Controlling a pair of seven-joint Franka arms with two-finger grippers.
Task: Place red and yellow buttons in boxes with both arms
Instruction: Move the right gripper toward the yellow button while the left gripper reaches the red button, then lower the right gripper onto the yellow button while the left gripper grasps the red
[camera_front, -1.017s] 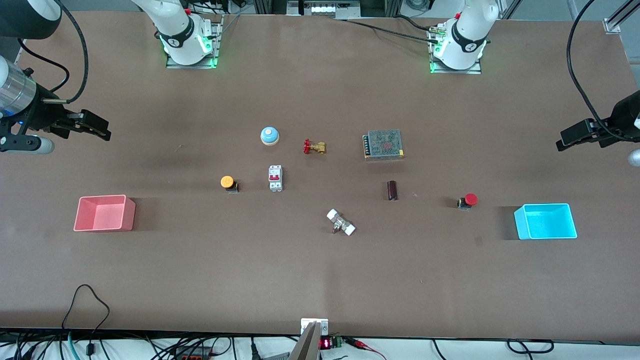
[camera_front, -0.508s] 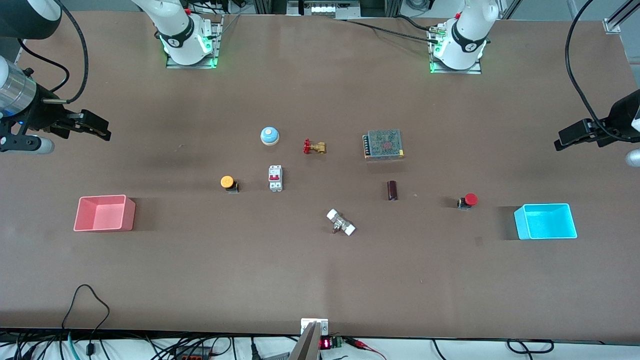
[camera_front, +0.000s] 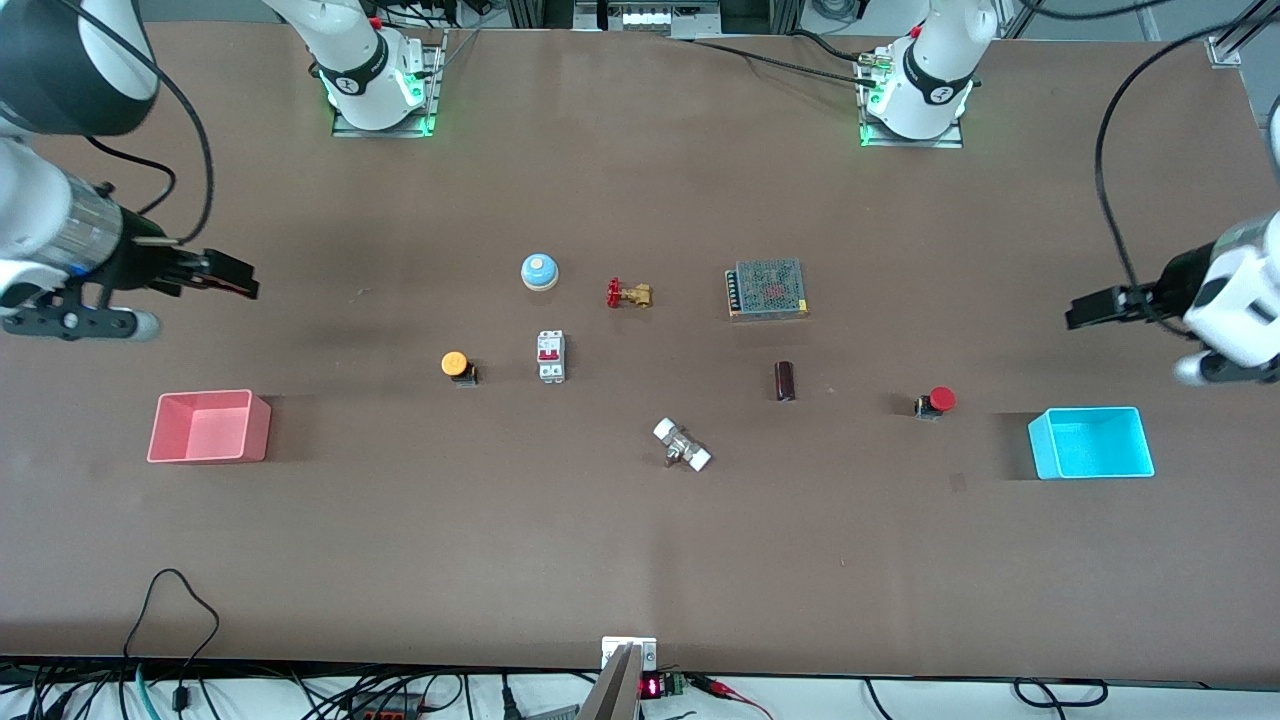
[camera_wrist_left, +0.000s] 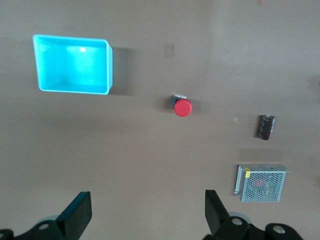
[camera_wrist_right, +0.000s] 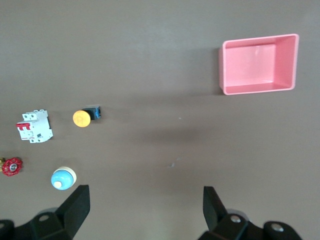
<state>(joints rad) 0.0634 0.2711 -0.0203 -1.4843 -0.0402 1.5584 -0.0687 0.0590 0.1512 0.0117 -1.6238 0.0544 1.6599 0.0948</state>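
**Friend:** What step are you on?

**Me:** The very first one. Nothing is picked up yet. My right hand (camera_front: 235, 283) is up over bare desk (camera_front: 640, 560) at the right arm's end, fingers wide and holding nothing. The pink box (camera_front: 208, 427) sits just nearer the camera than that spot.

**Friend:** Where is the yellow button?

**Me:** The yellow button (camera_front: 457, 366) stands upright beside the white switch (camera_front: 551, 356). I think its long way runs up from the desk, cap on top, black base beneath.

**Friend:** And the red one?

**Me:** The red button (camera_front: 935, 401) stands upright too, near the blue box (camera_front: 1091, 443), cap facing up. My left hand (camera_front: 1085, 308) is over the desk at the left arm's end, also wide and holding nothing.

**Friend:** What next?

**Me:** I think each hand must go over its button, come down, and pinch across the short way.
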